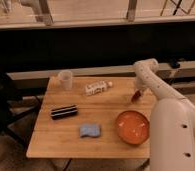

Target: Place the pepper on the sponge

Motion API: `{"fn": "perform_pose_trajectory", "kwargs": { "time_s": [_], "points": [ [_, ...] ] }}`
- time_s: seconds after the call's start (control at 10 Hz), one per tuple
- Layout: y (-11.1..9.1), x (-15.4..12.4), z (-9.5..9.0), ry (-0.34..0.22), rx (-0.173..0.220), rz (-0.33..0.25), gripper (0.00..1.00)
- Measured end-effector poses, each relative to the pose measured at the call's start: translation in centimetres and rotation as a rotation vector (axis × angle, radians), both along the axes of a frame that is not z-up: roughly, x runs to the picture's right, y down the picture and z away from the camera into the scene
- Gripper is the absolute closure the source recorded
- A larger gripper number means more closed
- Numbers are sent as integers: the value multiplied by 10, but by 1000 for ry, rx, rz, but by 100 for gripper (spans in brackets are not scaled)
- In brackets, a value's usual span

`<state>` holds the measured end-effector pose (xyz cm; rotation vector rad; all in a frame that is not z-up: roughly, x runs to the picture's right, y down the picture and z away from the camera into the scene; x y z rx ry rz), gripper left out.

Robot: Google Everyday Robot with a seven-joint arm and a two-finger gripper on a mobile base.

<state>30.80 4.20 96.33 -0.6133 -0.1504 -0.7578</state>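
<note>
The pepper (135, 96), a small dark red piece, hangs tilted at the tip of my gripper (136, 94), just above the right rear part of the wooden table (51, 145). The gripper is shut on the pepper and comes down from the white arm at the table's right edge. The light blue sponge (90, 131) lies flat near the front middle of the table, well to the left of the gripper and nearer the front. Nothing lies on the sponge.
An orange bowl (133, 127) sits at the front right, in front of the gripper and to the right of the sponge. A black striped block (64, 111) lies left of centre. A white bottle (98, 88) lies at the back middle, and a pale cup (65, 79) stands at the back left.
</note>
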Motion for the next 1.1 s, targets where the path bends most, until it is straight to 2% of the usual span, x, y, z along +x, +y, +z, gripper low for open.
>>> {"fn": "perform_pose_trajectory", "kwargs": {
  "time_s": [0.5, 0.8, 1.1],
  "points": [
    [21, -3, -31, -24, -45, 45, 100],
    [33, -4, -58, -96, -51, 94, 100],
    [49, -17, -96, -184, -38, 127, 100]
  ]
}}
